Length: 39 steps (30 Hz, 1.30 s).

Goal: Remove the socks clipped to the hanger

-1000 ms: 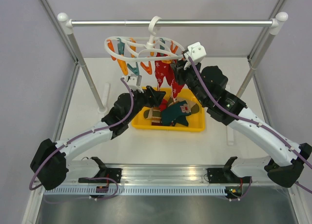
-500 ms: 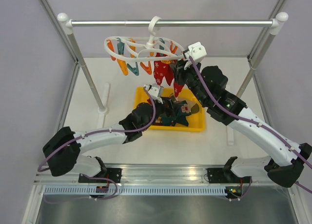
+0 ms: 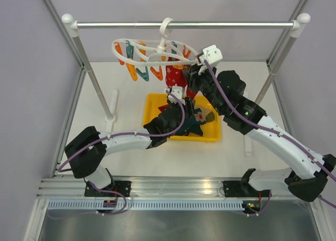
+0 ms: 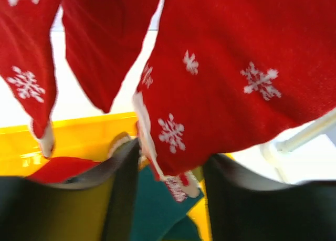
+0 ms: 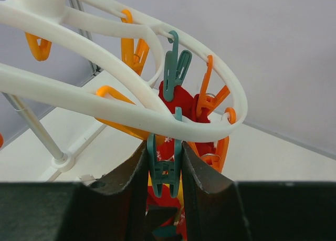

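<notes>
- right gripper [image 5: 163, 145] pinches teal peg [image 5: 164, 173] on hanger [image 5: 121, 112], probably to open the clip
- left gripper [image 4: 170, 157], jaws apart, straddles toe of the hanging red sock [image 4: 226, 78], ready to pull
- sock hangs over yellow tray [image 4: 79, 133], so it should drop in

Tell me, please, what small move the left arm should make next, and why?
Probably close the left gripper on the red sock. Its lower edge hangs between the open jaws above the yellow bin, while the right gripper pinches the teal peg on the hanger, so a grip seems due before pulling down.
</notes>
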{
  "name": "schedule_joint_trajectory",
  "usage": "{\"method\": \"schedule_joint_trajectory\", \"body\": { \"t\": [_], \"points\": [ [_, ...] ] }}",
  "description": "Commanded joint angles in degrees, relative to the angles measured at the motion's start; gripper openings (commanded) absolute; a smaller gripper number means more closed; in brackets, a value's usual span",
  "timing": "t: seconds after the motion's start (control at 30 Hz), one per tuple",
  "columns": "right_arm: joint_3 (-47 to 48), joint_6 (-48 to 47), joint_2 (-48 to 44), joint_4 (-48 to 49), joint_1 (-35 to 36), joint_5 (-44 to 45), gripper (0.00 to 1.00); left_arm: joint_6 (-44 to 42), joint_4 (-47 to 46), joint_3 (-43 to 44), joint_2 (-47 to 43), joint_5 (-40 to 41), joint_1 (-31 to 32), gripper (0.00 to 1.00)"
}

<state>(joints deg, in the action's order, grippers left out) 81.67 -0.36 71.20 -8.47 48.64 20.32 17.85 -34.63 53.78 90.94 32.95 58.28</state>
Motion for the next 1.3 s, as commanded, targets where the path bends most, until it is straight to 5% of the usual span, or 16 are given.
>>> {"method": "schedule_joint_trajectory", "body": {
  "t": [0.0, 0.07, 0.2, 0.3, 0.4, 0.43, 0.53, 0.73, 1.0, 1.1, 1.27],
  "points": [
    [2.1, 1.8, -1.1, -0.2, 0.1, -0.9, 0.05, -2.9, -0.9, 2.3, 0.9, 6.0, 0.3, 0.50],
    [2.0, 2.1, -1.0, -0.3, 0.1, -1.2, 0.05, -3.3, -0.8, 2.2, 0.6, 6.7, 0.3, 0.27],
    [1.5, 2.5, -1.3, -0.2, 0.1, -1.6, 0.04, -3.6, -0.4, 1.0, -1.6, 7.0, 0.3, 0.03],
    [0.9, 3.1, -1.9, -0.3, 0.1, -1.5, 0.06, -3.7, -0.4, -0.4, -3.2, 6.7, 0.3, 0.02],
    [0.0, 4.1, -3.0, -0.4, 0.1, -1.2, 0.21, -3.7, 0.1, -1.9, -5.0, 6.0, 0.3, 0.02],
    [-0.3, 4.4, -3.9, -0.3, 0.1, -1.2, 0.35, -3.5, 0.5, -2.3, -5.8, 6.0, 0.4, 0.02],
    [-1.2, 5.6, -5.5, -0.5, 0.1, -1.6, 0.53, -2.8, 1.1, -3.2, -6.8, 5.5, 0.5, 0.02],
    [-3.2, 8.2, -9.6, -0.8, 0.1, -3.0, 0.73, -1.5, 4.7, -3.0, -7.5, 5.1, 0.6, 0.02],
    [-6.8, 9.5, -16.4, -1.3, 0.1, 4.8, 0.72, -0.9, 6.2, -3.9, -10.0, 3.4, 1.7, 0.02],
    [-6.0, 9.1, -15.1, -3.7, 0.1, 7.6, 0.58, -0.4, 6.9, -3.9, -10.9, 2.9, 2.4, 0.02],
    [-6.0, 8.6, -12.6, -5.4, 0.1, 9.5, 0.49, 0.7, 8.2, -4.7, -12.4, 2.8, 3.6, 0.02]
  ]
}}
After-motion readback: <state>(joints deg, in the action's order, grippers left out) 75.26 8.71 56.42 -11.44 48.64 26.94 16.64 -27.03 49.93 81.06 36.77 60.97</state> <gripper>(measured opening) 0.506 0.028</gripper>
